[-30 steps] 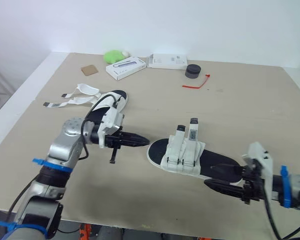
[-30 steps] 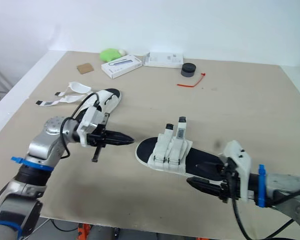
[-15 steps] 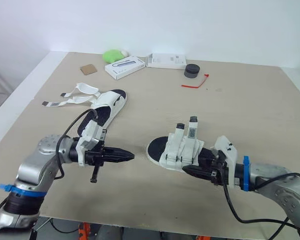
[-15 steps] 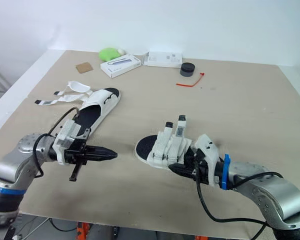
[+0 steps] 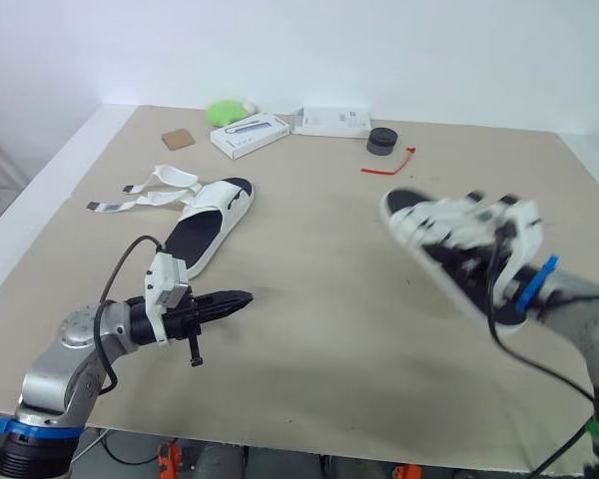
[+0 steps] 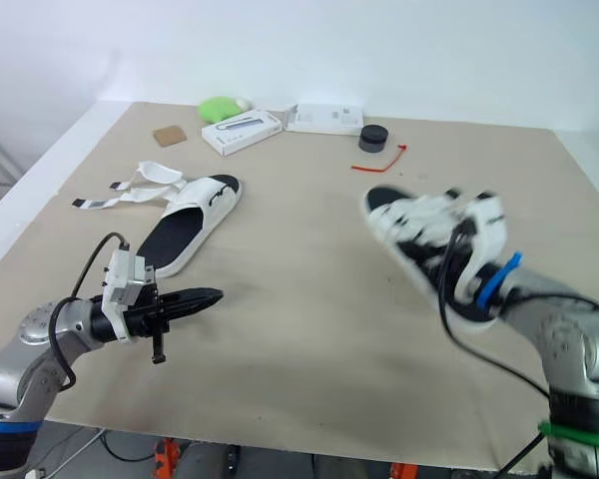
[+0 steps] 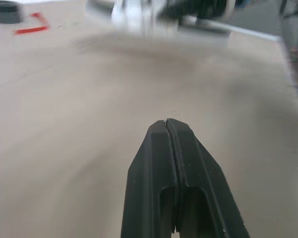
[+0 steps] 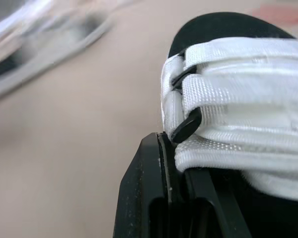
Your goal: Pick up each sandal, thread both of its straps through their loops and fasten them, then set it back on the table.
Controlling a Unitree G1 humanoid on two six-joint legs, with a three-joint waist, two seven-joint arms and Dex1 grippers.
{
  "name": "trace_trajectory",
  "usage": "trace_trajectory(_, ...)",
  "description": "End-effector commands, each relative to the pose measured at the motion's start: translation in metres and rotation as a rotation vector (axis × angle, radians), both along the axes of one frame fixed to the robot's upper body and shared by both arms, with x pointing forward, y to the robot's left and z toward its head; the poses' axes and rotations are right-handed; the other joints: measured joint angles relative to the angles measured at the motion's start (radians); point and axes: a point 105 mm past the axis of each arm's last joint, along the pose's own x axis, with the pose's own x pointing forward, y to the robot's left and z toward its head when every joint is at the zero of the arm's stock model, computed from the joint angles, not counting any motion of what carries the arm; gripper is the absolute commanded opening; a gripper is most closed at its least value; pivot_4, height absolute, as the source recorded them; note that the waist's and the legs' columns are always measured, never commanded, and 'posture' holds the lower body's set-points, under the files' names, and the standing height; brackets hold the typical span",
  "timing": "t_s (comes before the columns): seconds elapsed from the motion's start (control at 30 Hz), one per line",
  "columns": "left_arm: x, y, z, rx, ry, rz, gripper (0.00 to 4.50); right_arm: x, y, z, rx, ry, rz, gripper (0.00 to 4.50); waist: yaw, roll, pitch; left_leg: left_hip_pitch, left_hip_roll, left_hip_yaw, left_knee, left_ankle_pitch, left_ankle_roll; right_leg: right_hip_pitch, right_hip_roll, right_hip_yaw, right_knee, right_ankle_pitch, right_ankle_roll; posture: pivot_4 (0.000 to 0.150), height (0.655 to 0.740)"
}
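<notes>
Beige counter (image 5: pixel 309 339) below a white wall. Far left, unfastened sandal (image 5: pixel 208 215) lying flat, straps trailing toward the edge. Left tool (image 5: pixel 242 297) pinched shut, empty, low near the front edge. Right tool (image 8: pixel 165 144) clamped on the raised sandal (image 5: pixel 449 235), right of the middle. Best steadied over the bare middle, clear of both rims.
</notes>
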Motion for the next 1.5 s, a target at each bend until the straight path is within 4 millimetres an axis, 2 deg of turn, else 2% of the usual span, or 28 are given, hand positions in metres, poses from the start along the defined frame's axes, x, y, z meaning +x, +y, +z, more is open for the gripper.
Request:
trace_trajectory(0.03, 0.003, 0.005, 0.005, -0.002, -0.057, 0.07, 0.0, 0.017, -0.033, 0.003, 0.018, -0.014, -0.214, 0.06, 0.002, 0.0, 0.0, 0.0, 0.0, 0.0, 0.0, 0.0, 0.0, 0.0, 0.0, 0.0, 0.0, 0.0, 0.0, 0.15, 0.74)
trace_trajectory(0.1, 0.004, 0.003, 0.006, -0.006, -0.07, 0.094, 0.0, 0.032, -0.049, -0.014, 0.044, 0.044, -0.361, 0.06, 0.001, 0.0, 0.0, 0.0, 0.0, 0.0, -0.002, 0.001, 0.0, 0.0, 0.001, 0.0, 0.0, 0.0, 0.0, 0.15, 0.74)
trace_trajectory(0.17, 0.006, 0.004, 0.005, 0.005, -0.092, 0.123, 0.0, 0.041, -0.056, -0.026, 0.09, 0.092, -0.454, 0.06, -0.001, 0.001, 0.0, 0.0, 0.0, 0.0, -0.002, 0.001, 0.0, -0.001, 0.001, 0.001, 0.0, 0.0, 0.0, 0.15, 0.74)
trace_trajectory(0.3, 0.009, 0.007, 0.005, 0.0, -0.11, 0.166, 0.0, 0.045, -0.052, -0.034, 0.07, 0.125, -0.488, 0.06, -0.004, 0.002, 0.0, 0.0, -0.001, 0.001, -0.002, 0.001, 0.0, -0.001, 0.001, 0.003, 0.0, 0.001, 0.001, 0.15, 0.74)
trace_trajectory(0.33, 0.009, 0.007, 0.005, -0.003, -0.111, 0.171, 0.0, 0.046, -0.052, -0.036, 0.063, 0.129, -0.486, 0.78, -0.004, 0.002, 0.0, 0.0, -0.001, 0.001, -0.002, 0.001, 0.0, -0.001, 0.001, 0.003, 0.0, 0.001, 0.001, 0.15, 0.74)
trace_trajectory(0.4, 0.01, 0.008, 0.006, -0.007, -0.113, 0.176, 0.0, 0.045, -0.05, -0.038, 0.051, 0.136, -0.469, 1.64, -0.004, 0.002, 0.0, 0.0, -0.001, 0.001, -0.002, 0.002, 0.001, 0.0, 0.001, 0.003, 0.001, 0.001, 0.001, 0.15, 0.74)
trace_trajectory(0.47, 0.011, 0.011, 0.007, -0.015, -0.11, 0.192, 0.0, 0.042, -0.047, -0.028, 0.088, 0.121, -0.424, 2.68, -0.004, 0.002, 0.0, 0.0, -0.001, 0.001, -0.002, 0.002, 0.001, 0.0, 0.001, 0.003, 0.001, 0.002, 0.002, 0.15, 0.74)
trace_trajectory(0.53, 0.013, 0.013, 0.006, -0.023, -0.092, 0.213, 0.0, 0.034, -0.043, -0.016, 0.157, 0.112, -0.32, 3.46, -0.003, 0.002, 0.0, 0.0, -0.001, 0.001, -0.002, 0.003, 0.002, 0.0, 0.001, 0.003, 0.001, 0.002, 0.002, 0.15, 0.74)
trace_trajectory(0.7, 0.019, 0.017, 0.007, -0.036, -0.055, 0.255, 0.0, 0.001, -0.046, -0.009, 0.132, 0.152, -0.147, 3.46, 0.001, 0.003, 0.0, 0.0, -0.002, 0.001, -0.002, 0.004, 0.003, 0.0, 0.001, 0.004, 0.001, 0.002, 0.002, 0.15, 0.74)
trace_trajectory(0.87, 0.026, 0.025, 0.009, -0.04, -0.011, 0.304, 0.0, -0.047, -0.027, 0.0, -0.016, 0.118, 0.103, 3.46, 0.0, 0.003, -0.001, 0.0, -0.001, 0.001, -0.002, 0.004, 0.003, 0.0, 0.001, 0.004, 0.001, 0.002, 0.003, 0.15, 0.74)
trace_trajectory(0.97, 0.031, 0.032, 0.008, -0.005, 0.002, 0.342, 0.0, -0.068, 0.016, 0.024, -0.058, -0.072, 0.303, 3.46, -0.021, 0.004, -0.001, 0.001, -0.001, 0.001, -0.002, 0.004, 0.003, 0.0, 0.001, 0.004, 0.001, 0.002, 0.003, 0.15, 0.74)
trace_trajectory(1.0, 0.036, 0.036, 0.008, 0.001, 0.006, 0.379, 0.0, -0.073, 0.033, 0.027, -0.06, -0.127, 0.363, 3.46, -0.022, 0.004, -0.001, 0.002, 0.0, 0.002, -0.002, 0.005, 0.005, 0.0, 0.002, 0.004, 0.002, 0.001, 0.008, 0.15, 0.74)
trace_trajectory(1.07, 0.049, 0.045, 0.009, 0.005, 0.017, 0.464, 0.0, -0.074, 0.058, 0.032, -0.068, -0.24, 0.405, 3.46, -0.02, 0.0, -0.002, 0.003, 0.0, 0.002, -0.001, 0.006, 0.006, 0.0, 0.002, 0.004, 0.002, 0.001, 0.007, 0.15, 0.74)
trace_trajectory(1.13, 0.057, 0.048, 0.009, 0.007, 0.028, 0.51, 0.0, -0.073, 0.068, 0.036, -0.068, -0.319, 0.401, 3.46, -0.02, 0.0, -0.002, 0.003, 0.001, 0.001, -0.001, 0.008, 0.007, 0.0, 0.003, 0.003, 0.002, 0.002, 0.005, 0.15, 0.74)
trace_trajectory(1.23, 0.069, 0.049, 0.007, -0.003, 0.074, 0.605, 0.0, -0.071, 0.076, 0.024, -0.074, -0.3, 0.41, 3.46, -0.018, 0.0, -0.001, 0.002, 0.0, 0.002, -0.001, 0.012, 0.003, 0.0, 0.002, 0.004, 0.001, 0.005, 0.006, 0.15, 0.74)
trace_trajectory(1.33, 0.077, 0.053, 0.011, -0.043, 0.116, 0.676, 0.86, -0.069, 0.076, 0.021, -0.07, -0.3, 0.403, 3.55, -0.013, -0.002, -0.001, 0.001, -0.001, 0.002, -0.001, 0.014, -0.001, 0.0, 0.0, 0.004, 0.001, 0.006, 0.008, 0.15, 0.74)
trace_trajectory(1.37, 0.079, 0.054, 0.012, -0.039, 0.114, 0.688, 1.29, -0.069, 0.077, 0.021, -0.068, -0.304, 0.404, 3.55, -0.013, -0.002, -0.001, 0.001, -0.001, 0.002, -0.001, 0.014, -0.001, 0.0, 0.0, 0.004, 0.001, 0.006, 0.008, 0.15, 0.74)
trace_trajectory(1.43, 0.086, 0.054, 0.016, -0.03, 0.1, 0.708, 2.44, -0.07, 0.079, 0.021, -0.065, -0.31, 0.407, 3.55, -0.012, -0.002, -0.001, 0.001, -0.001, 0.002, -0.001, 0.014, -0.001, -0.001, 0.0, 0.004, 0.001, 0.006, 0.008, 0.15, 0.74)
trace_trajectory(1.47, 0.091, 0.054, 0.017, -0.022, 0.095, 0.724, 2.61, -0.07, 0.08, 0.021, -0.064, -0.314, 0.409, 3.55, -0.01, -0.002, -0.001, 0.001, -0.001, 0.002, -0.001, 0.014, -0.001, -0.001, 0.0, 0.004, 0.001, 0.006, 0.008, 0.15, 0.74)
trace_trajectory(1.5, 0.096, 0.053, 0.018, -0.009, 0.087, 0.737, 3.21, -0.07, 0.081, 0.021, -0.064, -0.318, 0.411, 3.55, -0.008, -0.002, -0.001, 0.001, -0.001, 0.002, -0.001, 0.014, -0.001, -0.001, 0.0, 0.004, 0.001, 0.006, 0.008, 0.15, 0.74)
